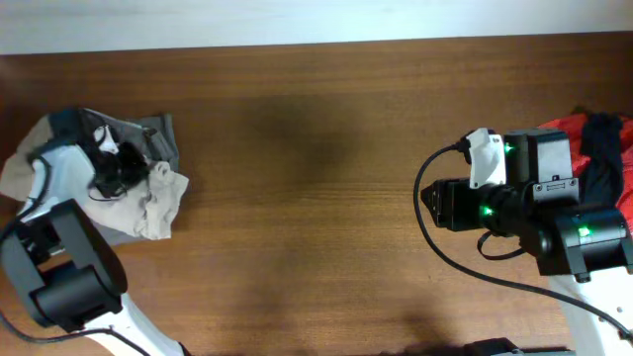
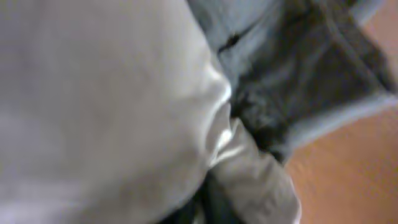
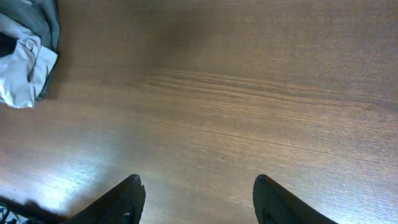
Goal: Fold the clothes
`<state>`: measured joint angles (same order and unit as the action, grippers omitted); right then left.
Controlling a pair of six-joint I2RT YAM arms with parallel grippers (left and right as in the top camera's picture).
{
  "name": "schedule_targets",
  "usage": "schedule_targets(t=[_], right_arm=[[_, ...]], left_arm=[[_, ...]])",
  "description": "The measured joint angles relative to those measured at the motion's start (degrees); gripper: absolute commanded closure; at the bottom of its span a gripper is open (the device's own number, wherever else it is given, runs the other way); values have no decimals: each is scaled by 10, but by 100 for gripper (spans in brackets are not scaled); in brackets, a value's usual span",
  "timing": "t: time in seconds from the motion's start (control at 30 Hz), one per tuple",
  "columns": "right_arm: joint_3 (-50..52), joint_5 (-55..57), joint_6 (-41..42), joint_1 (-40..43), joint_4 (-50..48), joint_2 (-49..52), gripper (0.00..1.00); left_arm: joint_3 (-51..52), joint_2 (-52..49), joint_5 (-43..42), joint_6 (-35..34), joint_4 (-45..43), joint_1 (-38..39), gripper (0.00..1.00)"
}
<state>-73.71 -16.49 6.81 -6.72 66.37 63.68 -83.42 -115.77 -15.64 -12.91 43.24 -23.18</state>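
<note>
Beige shorts (image 1: 158,203) (crumpled) lie atop grey shorts (image 1: 161,131).

The brown wooden table (image 3: 249,81) is smooth with a soft sheen, its grain streaky. The crumpled pale beige shorts (image 1: 163,203) are matt, cotton-like cloth, the darker grey shorts (image 2: 298,68) dull cloth too. The right gripper (image 3: 198,186) has matt black, plastic-looking fingers (image 3: 121,202).

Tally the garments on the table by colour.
beige shorts: 1
grey garment: 1
red garment: 1
black garment: 1
Total: 4
</note>
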Motion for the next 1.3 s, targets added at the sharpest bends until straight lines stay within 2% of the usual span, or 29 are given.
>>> schedule_targets(t=[0.13,0.23,0.27,0.33,0.43,0.6,0.73,0.87,1.03,1.17,1.3], right_arm=[[0,0,0,0,1,0,39],[0,0,0,0,2,0,39],[0,0,0,0,3,0,39],[0,0,0,0,8,0,39],[0,0,0,0,10,0,39],[0,0,3,0,14,0,39],[0,0,5,0,26,0,40],[0,0,5,0,31,0,40],[0,0,6,0,31,0,43],[0,0,5,0,20,-1,43],[0,0,5,0,-9,-14,40]], left_arm=[[-68,4,-9,6,85,-14,76],[-96,30,23,14,100,-18,74],[-99,42,42,14,96,-17,77],[-104,66,83,17,78,-17,90],[-110,87,132,20,48,-23,100],[-110,67,170,24,21,-57,99],[-110,7,179,24,22,-91,100],[-110,-60,176,24,24,-110,99],[-124,-66,167,24,43,-110,99],[-155,-59,143,24,99,-111,90],[-198,-9,90,36,164,-104,80]])
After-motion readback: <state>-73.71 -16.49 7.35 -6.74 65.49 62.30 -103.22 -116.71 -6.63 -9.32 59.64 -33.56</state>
